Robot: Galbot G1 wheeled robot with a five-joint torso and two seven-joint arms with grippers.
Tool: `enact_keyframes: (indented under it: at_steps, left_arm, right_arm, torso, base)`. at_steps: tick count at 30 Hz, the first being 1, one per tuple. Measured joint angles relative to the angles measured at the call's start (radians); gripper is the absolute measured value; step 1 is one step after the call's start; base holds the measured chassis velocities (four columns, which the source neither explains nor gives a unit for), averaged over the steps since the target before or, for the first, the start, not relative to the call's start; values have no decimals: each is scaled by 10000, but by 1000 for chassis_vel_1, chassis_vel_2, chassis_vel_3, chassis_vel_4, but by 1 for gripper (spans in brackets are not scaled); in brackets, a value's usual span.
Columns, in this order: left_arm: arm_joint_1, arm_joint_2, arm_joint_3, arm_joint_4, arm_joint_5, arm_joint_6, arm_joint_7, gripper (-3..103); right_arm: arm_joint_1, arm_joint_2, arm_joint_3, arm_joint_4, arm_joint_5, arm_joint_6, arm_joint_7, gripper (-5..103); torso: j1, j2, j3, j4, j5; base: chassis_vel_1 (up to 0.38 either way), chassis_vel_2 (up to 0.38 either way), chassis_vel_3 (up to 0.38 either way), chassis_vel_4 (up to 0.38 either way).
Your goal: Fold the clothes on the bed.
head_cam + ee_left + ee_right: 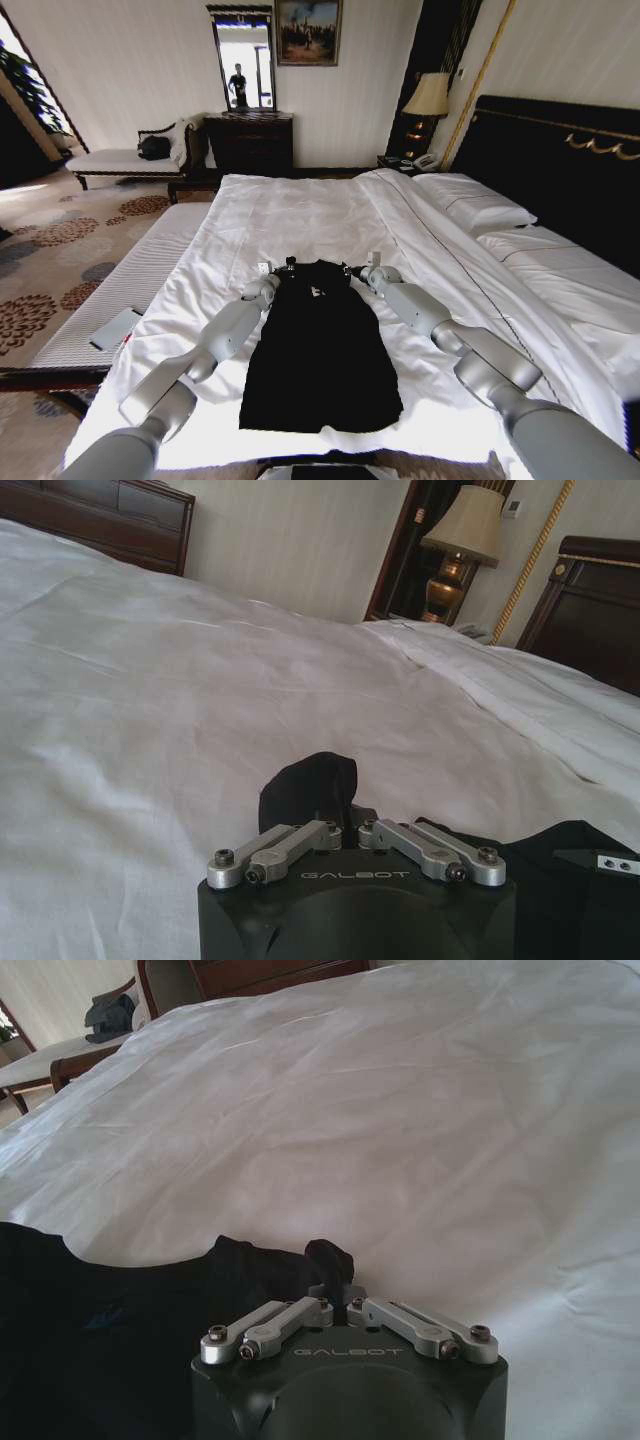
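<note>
Both grippers are closed on the far edge of the black T-shirt (320,350), which lies lengthwise at lower centre of the head view on the white duvet of the bed (300,215). Left gripper (274,283): fingers drawn together on a bunched tuft of black fabric, clear in the left wrist view (345,820). Right gripper (366,273): likewise pinched shut on a small peak of cloth (335,1285). The shirt already looks narrow, sleeves apparently folded in, so I judge the step in hand to be folding the held end over toward the near hem. To do it well: lift both corners evenly, keep the edge taut between the grippers, and carry them level so the fold line stays square; take care not to snag the duvet beneath. Nothing lies on the cover around the shirt. Farther off: pillows (475,203) at right by the headboard (560,170), a padded bench (120,300) at left, a lamp (428,97) and a dresser (250,143) at the wall, all well apart.
</note>
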Motion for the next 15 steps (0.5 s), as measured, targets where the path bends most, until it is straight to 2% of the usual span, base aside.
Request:
enact_keyframes:
  at_steps: [9, 12, 13, 15]
  left_arm:
    - [-516, 457, 17, -472, -508, 81, 0, 2]
    - [-758, 528, 10, -476, -684, 87, 1, 2]
    - [-920, 583, 13, -474, -798, 92, 1, 2]
    - [-1183, 676, 94, -406, -941, 96, 0, 2]
  right_arm:
    - [497, -484, 85, 579, 612, 183, 453, 1]
    - [636, -669, 77, 629, 463, 504, 395, 1]
    - [686, -850, 37, 662, 207, 843, 227, 1]
    - [715, -1144, -11, 809, 117, 1127, 100, 1]
  torso:
    - [-1, 0, 0, -2, -1]
    - [0, 0, 0, 1, -1]
    - [1, 0, 0, 2, -1]
    - [0, 0, 0, -6, 0]
  base:
    - [0, 0, 0, 0]
    - [0, 0, 0, 0]
    - [0, 0, 0, 0]
    - [0, 0, 0, 0]
